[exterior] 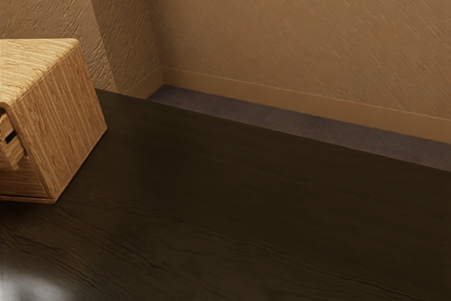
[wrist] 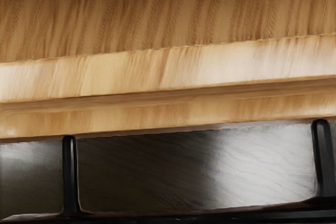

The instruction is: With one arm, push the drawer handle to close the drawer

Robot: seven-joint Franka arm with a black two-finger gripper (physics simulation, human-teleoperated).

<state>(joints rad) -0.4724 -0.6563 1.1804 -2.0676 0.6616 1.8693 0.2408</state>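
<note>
Gripper spread or pressed together: I cannot tell. Exterior view: the boxy, wood-grained cabinet (exterior: 67,125) sits at the exterior view's left, on the dark table (exterior: 282,209). Wrist view: the black bar handle (wrist: 173,217) lies near the gripper; the closing push seems due, calling for steady pressure toward the cabinet.

Exterior view: camera set at the arm's side, raised and tilted down, facing across the dark surface (exterior: 268,209) to the textured wall (exterior: 303,26) at twelve to two o'clock. Range moderate; the wooden cabinet (exterior: 63,118) is cut off at nine o'clock. Wrist view: camera mounted on the arm's hand, very close, facing steeply down over the pale wooden edge and black handle (wrist: 70,177). Common to both: part of the cabinet and of the surface, the exact overlap undetermined.
</note>
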